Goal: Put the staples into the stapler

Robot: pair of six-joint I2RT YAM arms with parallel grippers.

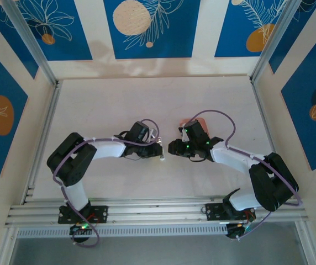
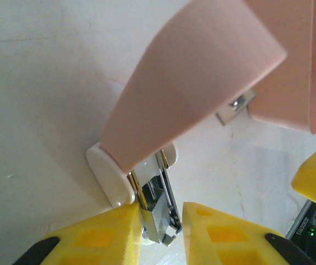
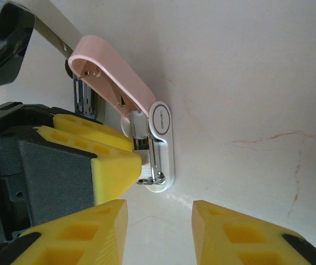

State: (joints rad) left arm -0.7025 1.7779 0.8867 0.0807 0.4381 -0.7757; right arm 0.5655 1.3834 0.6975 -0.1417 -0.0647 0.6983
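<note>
Stapler (image 3: 161,138) lid up, L gripper (image 2: 162,214) part open at its rail. R gripper (image 3: 159,208) beside stapler, jaws apart, empty. Staples prob. already at the rail.

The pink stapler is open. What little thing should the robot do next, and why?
Probably the left gripper should finish seating the staple strip. The stapler has its pink lid swung up. The left gripper seems part open at its metal channel. The right gripper's fingers are open with nothing between them. So the stapler looks ready, but the strip still needs seating.
</note>
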